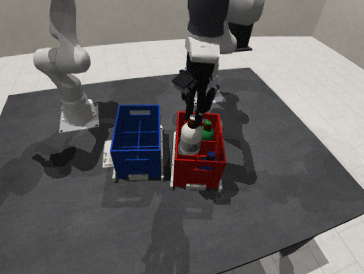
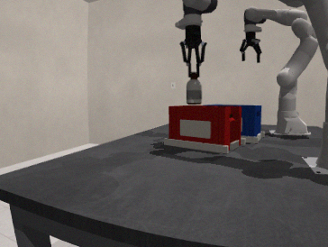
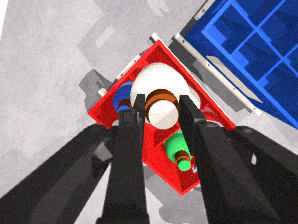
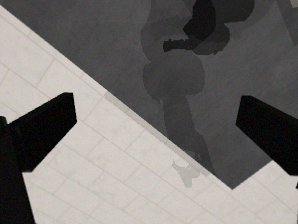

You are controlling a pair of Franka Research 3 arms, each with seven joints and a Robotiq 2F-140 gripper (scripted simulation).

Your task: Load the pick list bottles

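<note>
A dark, faintly mottled tabletop (image 1: 150, 225) (image 2: 135, 189) spans a room with pale tiled floor (image 1: 285, 60) (image 4: 60, 165) and plain beige walls (image 1: 125, 20) (image 2: 131, 54). The left gripper (image 1: 195, 120) (image 2: 194, 76) (image 3: 161, 107) grips a rounded white bottle (image 1: 191, 137) (image 2: 194, 91) (image 3: 157, 82) by its neck, upright above the boxy red crate (image 1: 200, 175) (image 2: 176, 118) (image 3: 210, 107) at right, where green (image 1: 208, 132) (image 3: 177, 145) and blue (image 1: 211, 157) (image 3: 122, 95) bottles stand. The divided blue crate (image 1: 137, 162) (image 2: 252, 118) (image 3: 260, 30) sits left. The right gripper (image 2: 250, 58) (image 4: 157, 109) hangs open.

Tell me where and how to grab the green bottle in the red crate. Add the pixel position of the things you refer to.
Probably by the neck just under its cap (image 1: 208, 123) (image 3: 184, 165), coming straight down from above. The green bottle (image 1: 207, 134) (image 3: 175, 144) stands upright, its neck narrower than its body, and the red crate's walls (image 1: 200, 175) (image 2: 173, 121) (image 3: 166, 164) surround the body, leaving little side access.
</note>
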